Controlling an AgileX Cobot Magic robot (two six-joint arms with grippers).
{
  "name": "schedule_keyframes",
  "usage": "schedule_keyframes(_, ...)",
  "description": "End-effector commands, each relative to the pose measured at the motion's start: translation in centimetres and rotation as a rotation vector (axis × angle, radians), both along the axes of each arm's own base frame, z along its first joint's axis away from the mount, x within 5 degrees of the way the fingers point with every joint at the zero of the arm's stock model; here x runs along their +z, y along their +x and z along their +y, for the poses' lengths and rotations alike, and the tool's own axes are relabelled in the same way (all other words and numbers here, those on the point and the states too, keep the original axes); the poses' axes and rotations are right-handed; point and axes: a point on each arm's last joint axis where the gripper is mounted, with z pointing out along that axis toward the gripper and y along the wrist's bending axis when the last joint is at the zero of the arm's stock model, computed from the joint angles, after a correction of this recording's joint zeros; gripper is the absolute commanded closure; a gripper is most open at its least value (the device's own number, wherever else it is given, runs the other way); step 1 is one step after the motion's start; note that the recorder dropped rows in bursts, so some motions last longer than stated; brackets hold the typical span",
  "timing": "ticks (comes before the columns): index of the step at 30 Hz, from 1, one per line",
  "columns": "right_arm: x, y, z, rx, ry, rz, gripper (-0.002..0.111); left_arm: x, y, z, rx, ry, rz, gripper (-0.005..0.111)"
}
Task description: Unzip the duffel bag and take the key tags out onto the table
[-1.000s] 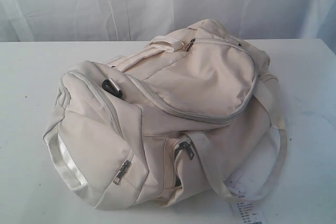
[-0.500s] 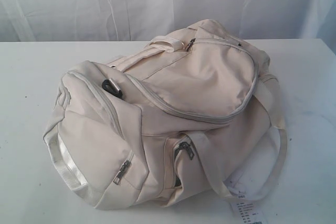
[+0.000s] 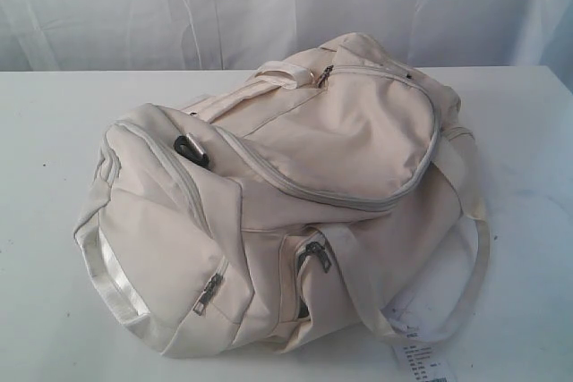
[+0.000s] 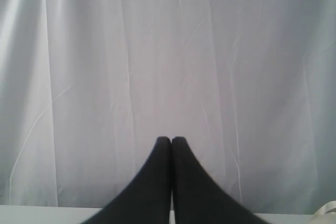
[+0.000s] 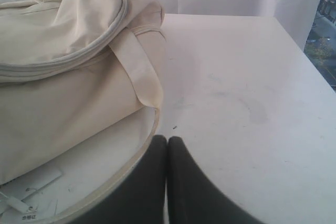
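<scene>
Lying across the middle of the white bench [image 3: 54, 131], the duffel bag [image 3: 331, 140] has its main zipper [image 3: 295, 187] closed. The left end effector [image 4: 171, 139] is clenched on nothing, facing a white curtain [image 4: 157, 51]. The right end effector [image 5: 167, 139] is likewise clenched and empty, low over the bench near the duffel bag's strap [image 5: 142, 72].

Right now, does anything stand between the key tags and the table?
Yes. No key tags show; the duffel bag lies on the table with its top zipper shut, so the closed bag stands in their way.
</scene>
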Motion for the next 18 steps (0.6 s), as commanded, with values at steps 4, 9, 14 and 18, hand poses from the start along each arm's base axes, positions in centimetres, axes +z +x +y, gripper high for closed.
schedule_keyframes(4,-0.2,0.0,0.0,-0.008,0.001,-0.002,0.108,0.4,-0.3,0.1,0.001,-0.016,-0.059,0.107)
schedule_keyframes(9,-0.2,0.0,0.0,-0.008,0.001,-0.002,0.108,3.9,-1.4,0.1,-0.097,-0.195,-0.213,0.107)
schedule_keyframes(14,-0.2,0.0,0.0,-0.008,0.001,-0.002,0.108,11.2,-3.1,-0.2,-0.164,-0.231,-0.182,0.107)
schedule_keyframes(18,-0.2,0.0,0.0,-0.008,0.001,-0.002,0.108,15.6,-2.2,-0.9,-0.203,-0.257,0.178,0.107)
